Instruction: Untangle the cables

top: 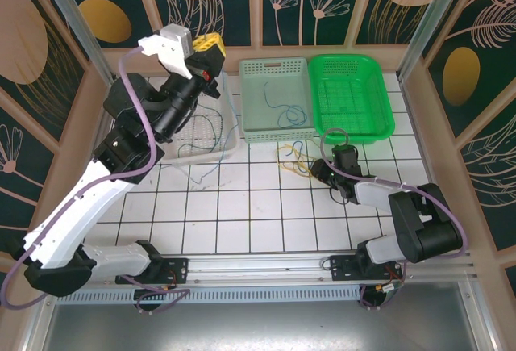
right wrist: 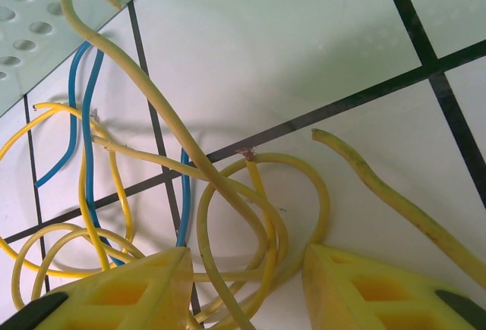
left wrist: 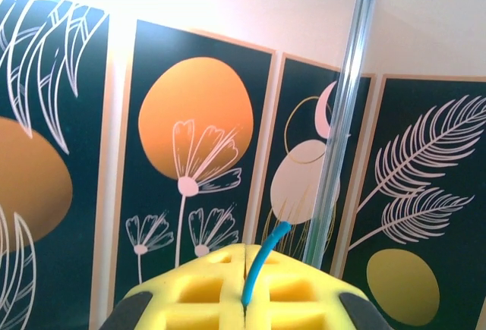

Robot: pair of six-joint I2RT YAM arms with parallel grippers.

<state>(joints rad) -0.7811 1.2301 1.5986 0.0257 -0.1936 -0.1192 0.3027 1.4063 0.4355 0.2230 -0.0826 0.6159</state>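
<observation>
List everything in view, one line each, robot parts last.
Yellow cables: several, yellow, tangled on the table before the pale green basket.
Blue cables: several, blue; one in the left claw, some by the yellow tangle, one in the pale green basket.
Thin dark cable: one, dark, inside the clear tray.
Clear tray: one, clear, far left.
Pale green basket: one, pale green, far centre.
Bright green basket: one, bright green, right of it.
Table: one, white tiles, dark grid.
Left claw: one, yellow fingers, raised, shut on a blue cable.
Right claw: one, yellow fingers, open over the yellow tangle.
</observation>
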